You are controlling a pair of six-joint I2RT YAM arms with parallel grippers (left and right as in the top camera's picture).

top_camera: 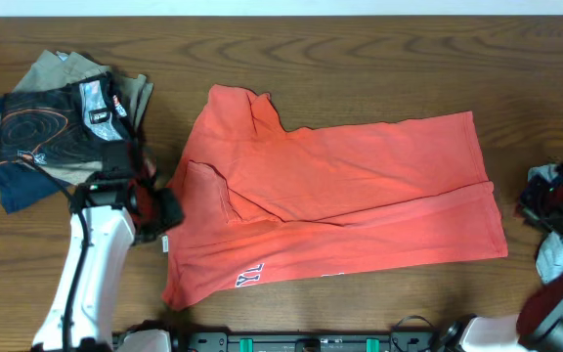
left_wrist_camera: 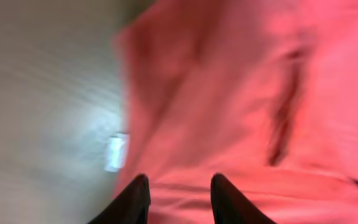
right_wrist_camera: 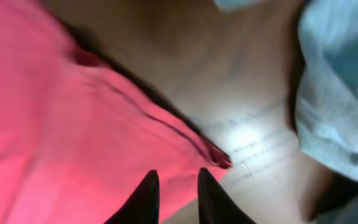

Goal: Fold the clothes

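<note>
The left hand [left_wrist_camera: 178, 202] is released; its two dark fingers [left_wrist_camera: 135, 200] stand apart with nothing between them. It hangs over the left border of the coral-red T-shirt [left_wrist_camera: 241, 93]; a small white tag [left_wrist_camera: 115, 152] lies just off that border on the bare wood. The left wrist view is blurred, so finer folds cannot be made out. From overhead this left hand [top_camera: 154, 210] sits at the shirt's left side, beside a sleeve turned in over the body.

The right hand [right_wrist_camera: 178, 199] is also released; a narrow gap shows between its fingers [right_wrist_camera: 145, 199], and they grasp nothing. It hangs above a corner of the same shirt [right_wrist_camera: 55, 124]; a light-blue garment [right_wrist_camera: 334, 112] lies crumpled to one side, apart from the red cloth.

The T-shirt [top_camera: 360, 196] lies sideways across the middle of the brown tabletop [top_camera: 360, 59], sleeves to the left, hem to the right; a long band along its near side is folded over, and white lettering [top_camera: 250, 277] peeks out at the near edge. The light-blue garment [top_camera: 560, 254] sits bunched at the right edge. A pile of dark and khaki clothes [top_camera: 52, 127] rests at the far left corner, well apart from the shirt.
</note>
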